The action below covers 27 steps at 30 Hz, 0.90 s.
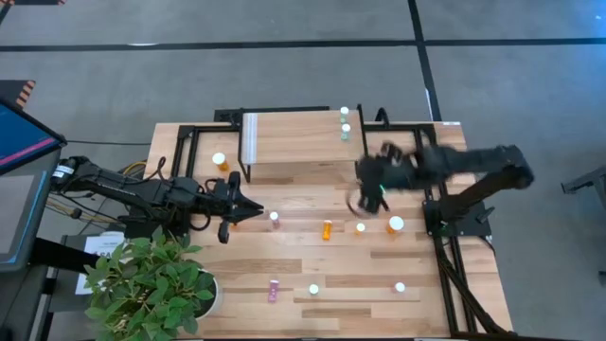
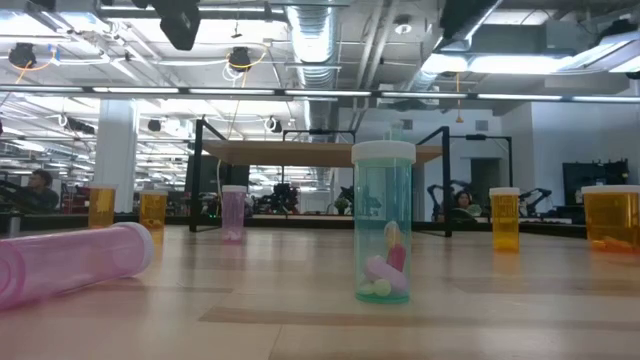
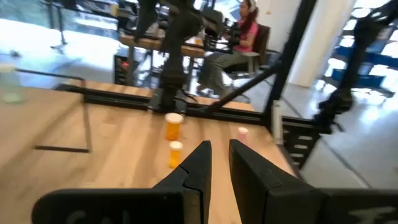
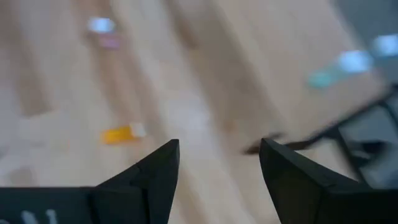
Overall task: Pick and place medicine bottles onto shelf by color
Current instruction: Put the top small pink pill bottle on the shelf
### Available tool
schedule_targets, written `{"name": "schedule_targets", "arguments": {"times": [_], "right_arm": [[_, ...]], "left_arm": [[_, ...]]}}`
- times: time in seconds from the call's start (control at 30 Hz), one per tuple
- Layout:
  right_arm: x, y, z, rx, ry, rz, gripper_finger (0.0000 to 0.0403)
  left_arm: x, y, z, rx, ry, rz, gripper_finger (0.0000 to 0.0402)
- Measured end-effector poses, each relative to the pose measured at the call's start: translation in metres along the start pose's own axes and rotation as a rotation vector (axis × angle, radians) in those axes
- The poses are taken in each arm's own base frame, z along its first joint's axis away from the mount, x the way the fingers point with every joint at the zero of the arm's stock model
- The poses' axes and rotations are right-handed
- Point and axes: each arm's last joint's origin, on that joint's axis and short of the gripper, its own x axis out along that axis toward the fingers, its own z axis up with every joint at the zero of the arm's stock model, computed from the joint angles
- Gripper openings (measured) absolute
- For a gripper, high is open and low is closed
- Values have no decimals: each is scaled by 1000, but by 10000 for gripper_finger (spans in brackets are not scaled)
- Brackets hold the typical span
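The shelf (image 1: 294, 142) stands at the table's far middle, with two pale green bottles (image 1: 345, 123) upright on its right end. Orange, pink and green bottles are scattered over the table: one orange bottle (image 1: 328, 228) and one pink bottle (image 1: 273, 289) lie on their sides, and a larger orange one (image 1: 396, 224) stands upright. My right gripper (image 1: 369, 194) hovers open just right of the shelf's near corner, with nothing between its fingers (image 4: 158, 165). My left gripper (image 1: 256, 210) points level toward the table's right, its fingers (image 3: 199, 162) drawn to a narrow slit that holds nothing.
A potted plant (image 1: 151, 284) stands at the near left corner. Black frame rails (image 1: 445, 227) run along the table's sides. An orange bottle (image 1: 220, 161) stands left of the shelf. In the low view a green bottle (image 2: 383, 222) stands close to the camera. A seated person (image 3: 239, 37) shows beyond the table.
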Motion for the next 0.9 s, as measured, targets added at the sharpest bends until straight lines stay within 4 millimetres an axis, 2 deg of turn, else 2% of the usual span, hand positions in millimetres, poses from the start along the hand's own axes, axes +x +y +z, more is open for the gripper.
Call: {"name": "schedule_targets", "arguments": {"times": [0.17,0.27,0.37,0.43,0.53,0.63,0.8,0.9], "right_arm": [[14,49,-56,23,-161,234,244],[23,66,-79,26,-244,301,244],[32,78,-94,33,-307,308,244],[35,86,-97,43,-332,320,244],[35,94,-91,63,-371,349,244],[29,100,-82,38,-422,369,244],[25,100,-76,-8,-472,357,244],[24,99,-73,-26,-503,342,244]], "left_arm": [[5,-7,-4,-1,17,-47,44],[16,-10,-14,4,64,-54,44],[29,-11,-22,10,133,-45,44],[37,-11,-25,27,194,-31,46],[50,-11,-32,74,318,-5,67],[62,-10,-39,94,387,56,103],[79,3,-56,96,467,270,172],[86,9,-64,74,501,298,204]]}}
